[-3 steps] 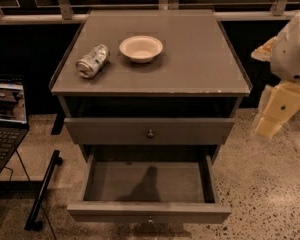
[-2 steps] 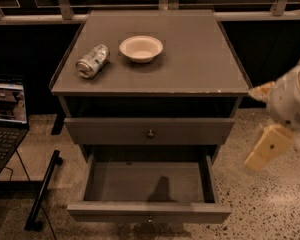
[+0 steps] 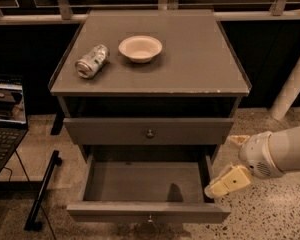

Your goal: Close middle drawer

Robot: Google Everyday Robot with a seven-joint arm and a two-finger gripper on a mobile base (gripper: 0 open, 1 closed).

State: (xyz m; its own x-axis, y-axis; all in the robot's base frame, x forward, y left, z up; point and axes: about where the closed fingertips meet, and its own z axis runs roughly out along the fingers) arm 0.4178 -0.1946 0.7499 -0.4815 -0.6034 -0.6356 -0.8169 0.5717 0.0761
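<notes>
The middle drawer [image 3: 140, 184] is pulled far out of the grey-brown cabinet, with its inside bare. Its slim front panel [image 3: 105, 211] faces me and carries a small round knob [image 3: 150, 218]. My gripper [image 3: 224, 183] is a cream-coloured piece on a white arm [image 3: 285, 151] that comes in from the right. It hangs low, right next to the drawer's right side wall near its front corner. I cannot tell whether it touches the drawer.
The drawer above [image 3: 115, 130], with its knob [image 3: 150, 133], sits nearly flush. On the cabinet top [image 3: 200, 59] lie a tipped can [image 3: 92, 61] and a white bowl [image 3: 140, 48]. A laptop [image 3: 5, 119] stands at the left, with a black bar [image 3: 42, 189] on the speckled floor.
My arm has dropped down, from beside the cabinet top to the right side of the open middle drawer. The drawer has not moved.
</notes>
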